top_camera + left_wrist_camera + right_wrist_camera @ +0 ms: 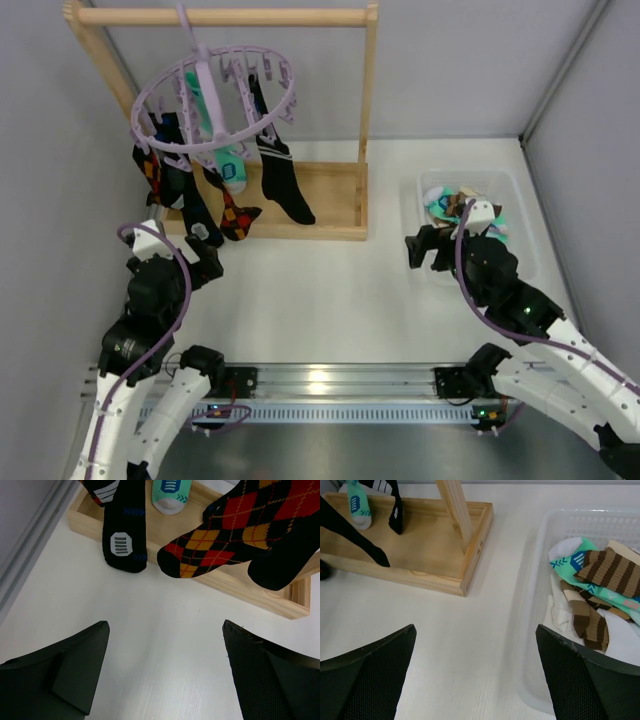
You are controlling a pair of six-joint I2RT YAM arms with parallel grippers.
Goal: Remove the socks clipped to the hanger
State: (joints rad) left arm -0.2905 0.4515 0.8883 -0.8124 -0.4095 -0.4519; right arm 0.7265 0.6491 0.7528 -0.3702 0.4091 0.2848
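Observation:
The lavender ring hanger [214, 102] hangs by its hook from the wooden rail. Several socks are clipped to it: a black sock [284, 180] with white stripes, a teal-and-white sock [231, 170], an argyle sock [235, 213] and dark ones at the left. In the left wrist view I see the argyle sock [220, 542], a black sock with a grey patch [124, 530] and a teal toe [170, 494]. My left gripper [200, 262] is open and empty just below the hanging socks. My right gripper [430, 250] is open and empty beside the bin.
The wooden rack's base tray [330, 205] stands under the hanger, with an upright post [455, 510]. A clear plastic bin [512, 190] at the right holds several loose socks, teal and brown-striped [600, 575]. Grey walls close in left and right.

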